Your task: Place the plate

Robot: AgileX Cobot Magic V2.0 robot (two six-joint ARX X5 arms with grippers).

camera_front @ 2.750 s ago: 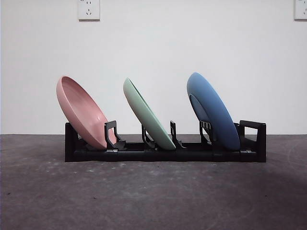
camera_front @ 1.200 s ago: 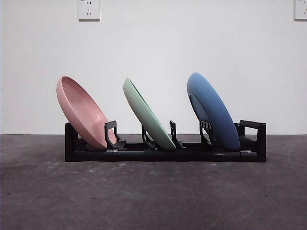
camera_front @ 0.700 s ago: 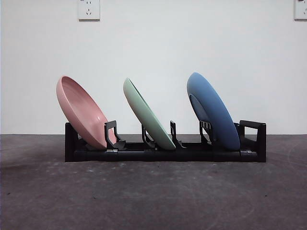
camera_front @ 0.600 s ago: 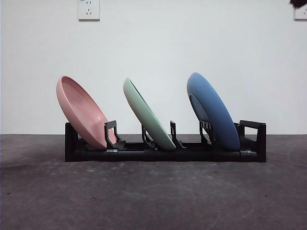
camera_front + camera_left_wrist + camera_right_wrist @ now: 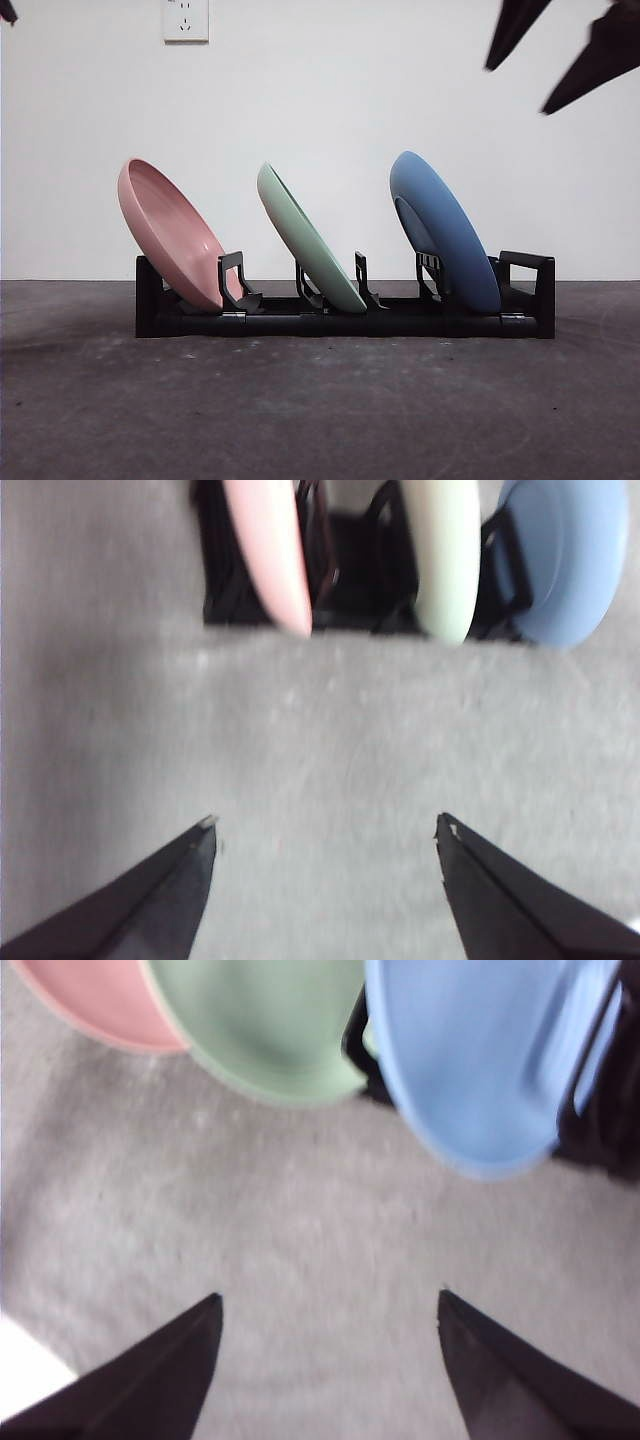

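A black rack [image 5: 340, 322] on the dark table holds three tilted plates: pink [image 5: 170, 235] on the left, green [image 5: 310, 245] in the middle, blue [image 5: 445, 230] on the right. My right gripper [image 5: 518, 90] is open and empty at the top right, above and right of the blue plate. Its wrist view [image 5: 328, 1295] shows the blue plate [image 5: 475, 1060], green plate [image 5: 260, 1025] and pink plate [image 5: 100, 1000] ahead. My left gripper [image 5: 325, 822] is open and empty, off the table, facing the rack [image 5: 350, 590]. In the front view it is only a black tip [image 5: 7, 12].
A white wall with two power sockets [image 5: 185, 19] stands behind the rack. Bare dark tabletop [image 5: 320, 410] lies in front of the rack.
The right gripper has come into the front view at the top right, jaws open. A black tip has appeared at the top left corner. Plates and rack have not moved.
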